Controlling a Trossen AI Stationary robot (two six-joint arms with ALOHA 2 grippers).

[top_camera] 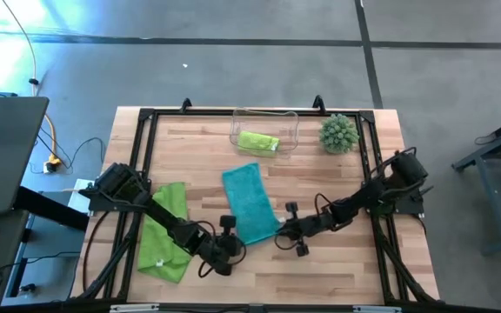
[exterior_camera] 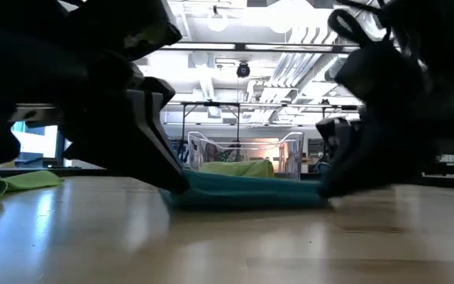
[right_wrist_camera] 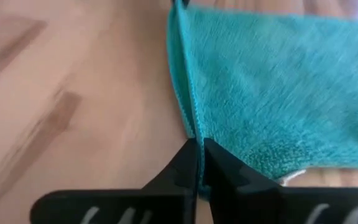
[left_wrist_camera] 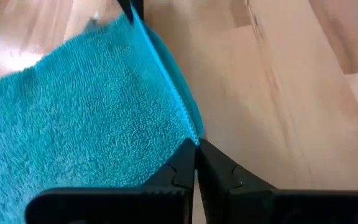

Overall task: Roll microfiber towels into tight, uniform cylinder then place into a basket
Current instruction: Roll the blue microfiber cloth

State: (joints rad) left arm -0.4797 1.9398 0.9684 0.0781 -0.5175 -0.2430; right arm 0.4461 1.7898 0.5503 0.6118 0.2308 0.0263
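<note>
A teal microfiber towel lies spread flat in the middle of the table. My left gripper is shut at its near left corner, and my right gripper is shut at its near right corner. A lime green towel lies rumpled at the left, partly under my left arm. At the far edge stands the clear basket, with a rolled lime green towel lying inside it. My left gripper pinches the teal towel's near edge at its left corner between the two fingertips, slanting down from the near left. The towel stays on the table; one layer or several, I cannot tell. My right gripper pinches the same near edge at its right corner between the fingertips, slanting down from the right. The cloth between the two grippers lies low on the wood.
A round spiky green plant ball sits at the far right, beside the basket. A black frame runs round the tabletop. Bare wood lies near the front edge, below both grippers.
</note>
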